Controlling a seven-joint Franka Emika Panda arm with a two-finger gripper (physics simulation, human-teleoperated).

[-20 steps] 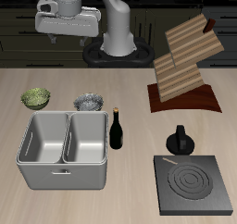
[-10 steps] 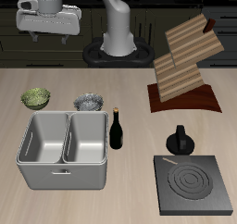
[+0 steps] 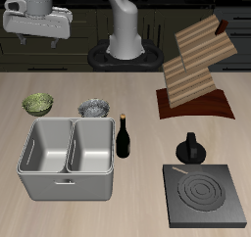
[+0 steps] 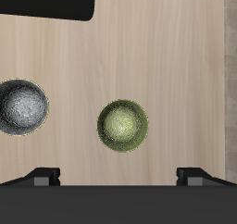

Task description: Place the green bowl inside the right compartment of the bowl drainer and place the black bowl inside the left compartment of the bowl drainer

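Wrist view centres the small olive-green bowl (image 4: 123,126) on the desk (image 4: 167,61) beneath the spread-fingered, empty tool (image 4: 123,177); next, descend to grasp its rim.

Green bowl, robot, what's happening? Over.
Tool open, high above green bowl. Black bowl beside it. Bowl drainer empty. Nothing blocking.

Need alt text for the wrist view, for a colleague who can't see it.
Looking straight down, the green bowl sits on the wooden table, with the black bowl apart beside it. Both are empty, and the gripper fingers stand wide apart.
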